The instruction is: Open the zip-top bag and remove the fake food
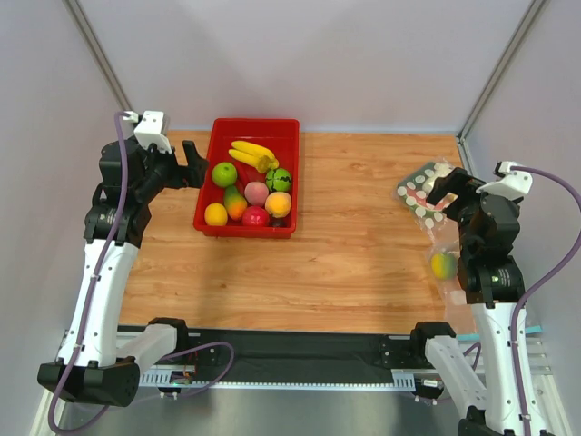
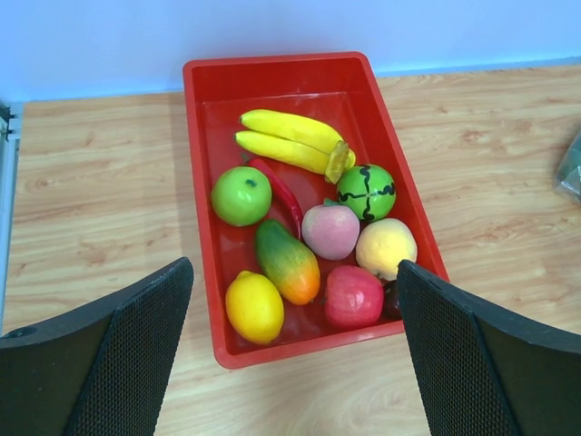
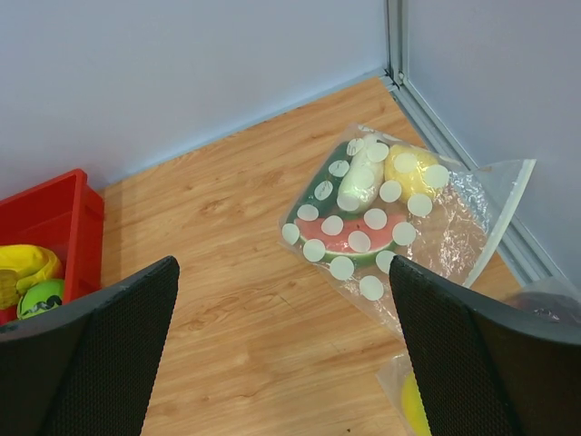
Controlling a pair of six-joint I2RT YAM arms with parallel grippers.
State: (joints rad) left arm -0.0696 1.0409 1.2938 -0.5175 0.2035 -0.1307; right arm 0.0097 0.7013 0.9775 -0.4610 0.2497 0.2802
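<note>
zip-top bag (image 3: 372, 227): far-right worktop corner, mouth toward right edge, holds fake food (image 3: 359, 186) | red tray (image 2: 272, 68): fruit (image 2: 241, 195) | left gripper (image 2: 295, 268), right gripper (image 3: 283, 263): wide apart, empty

Wooden table (image 1: 345, 263), pale walls (image 1: 318, 54)

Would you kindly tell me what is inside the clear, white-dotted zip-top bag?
Through the clear white-dotted plastic bag show a long white vegetable, a pale yellow fruit, a dark green piece and a red, green-rimmed slice. The dots hide parts of each.
</note>
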